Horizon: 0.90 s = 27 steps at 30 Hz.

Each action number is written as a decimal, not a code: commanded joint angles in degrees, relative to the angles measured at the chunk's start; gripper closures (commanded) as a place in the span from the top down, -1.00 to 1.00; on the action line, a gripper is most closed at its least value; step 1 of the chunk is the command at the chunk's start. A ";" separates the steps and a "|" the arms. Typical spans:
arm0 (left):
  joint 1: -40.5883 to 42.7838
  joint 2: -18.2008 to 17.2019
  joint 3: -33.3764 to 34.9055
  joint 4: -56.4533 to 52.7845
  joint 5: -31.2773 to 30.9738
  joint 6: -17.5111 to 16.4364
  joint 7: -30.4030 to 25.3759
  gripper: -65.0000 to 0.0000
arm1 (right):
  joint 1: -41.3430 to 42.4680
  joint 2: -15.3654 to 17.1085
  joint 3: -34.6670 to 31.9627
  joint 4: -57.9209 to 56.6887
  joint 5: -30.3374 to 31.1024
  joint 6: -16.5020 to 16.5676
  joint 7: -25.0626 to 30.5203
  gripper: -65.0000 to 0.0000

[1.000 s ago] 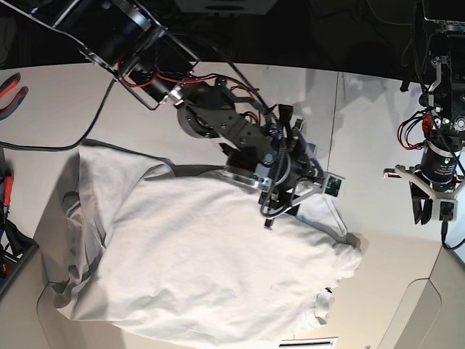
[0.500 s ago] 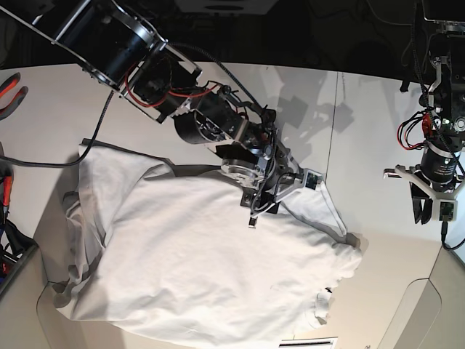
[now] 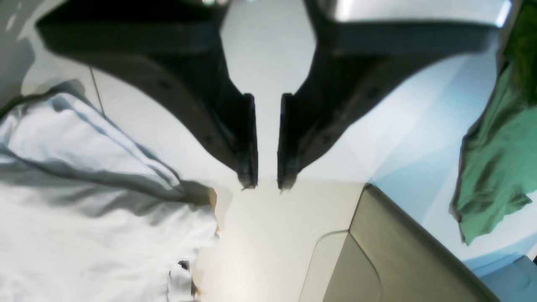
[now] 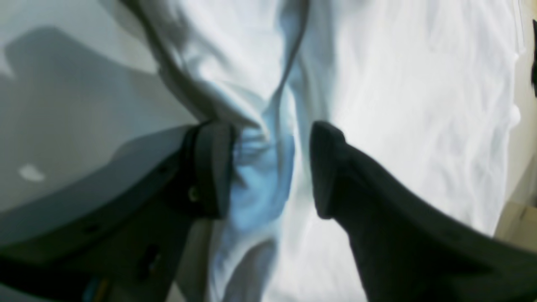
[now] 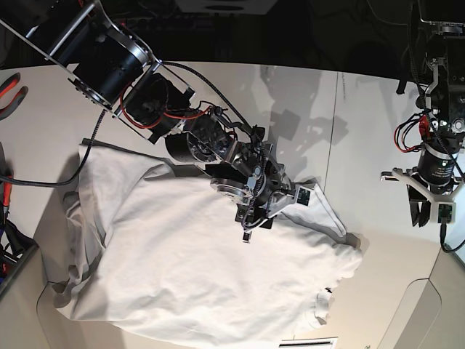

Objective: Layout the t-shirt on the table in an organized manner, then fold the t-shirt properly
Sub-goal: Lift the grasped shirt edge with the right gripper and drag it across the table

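Lying rumpled across the near half of the table (image 5: pixel 305 94), the t-shirt (image 5: pixel 189 269) spreads wide in the base view, one sleeve bunched at its left side and another sleeve running out to a point toward the right, close to the thin dark seam line (image 5: pixel 336 131) that crosses the tabletop. The right gripper (image 4: pixel 268 167) is down over the shirt's upper edge, near the middle of the garment, with its jaws spread apart; in the right wrist view a raised fold of white cloth runs down into the gap between the two dark fingers (image 4: pixel 209 167), and the cloth seems to touch the inner face of the left-hand finger, though blur makes it hard to be sure, and the jaws have not closed on it. The left gripper (image 3: pixel 267 184) hangs above bare tabletop well apart from the shirt, off beyond the pointed sleeve tip; its jaws stand only a narrow slot apart with nothing between them. In the left wrist view the sleeve tip lies to the lower left of that gripper, and a green cloth (image 3: pixel 499 159) shows at the right edge, off the table.
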<state>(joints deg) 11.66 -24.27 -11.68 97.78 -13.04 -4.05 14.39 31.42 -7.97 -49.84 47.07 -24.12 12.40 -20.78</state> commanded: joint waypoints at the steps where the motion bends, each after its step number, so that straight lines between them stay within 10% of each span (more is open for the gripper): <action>1: -0.90 -0.76 -0.46 0.87 -0.02 0.39 -1.25 -0.61 | 1.73 -0.74 0.22 0.70 0.28 -0.35 1.51 -0.08; 7: -1.03 -0.76 -0.46 0.87 0.00 0.39 -1.25 -0.61 | 1.73 -0.74 0.22 0.70 1.22 0.00 4.02 -0.25; 11: -1.03 -0.76 -0.46 0.87 0.00 0.39 -1.27 -0.61 | 1.73 -0.74 0.22 0.70 1.22 0.00 5.51 -1.00; 15: -1.03 -0.76 -0.46 0.87 0.02 0.39 -1.29 -0.61 | 1.73 -0.74 0.22 0.70 -0.17 -2.08 7.17 -1.00; 20: -1.03 -0.48 -0.46 0.87 1.62 0.76 -1.73 -0.61 | 1.75 -0.74 1.33 0.70 -6.25 -14.34 7.50 -1.00; 27: -1.01 -0.28 -0.46 0.87 3.91 4.87 -1.68 -0.61 | 1.03 -0.74 10.69 0.70 -6.27 -14.80 5.88 -1.00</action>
<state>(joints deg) 11.29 -23.79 -11.70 97.78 -9.34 0.45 14.15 30.96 -8.14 -39.35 46.96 -29.93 -1.28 -15.44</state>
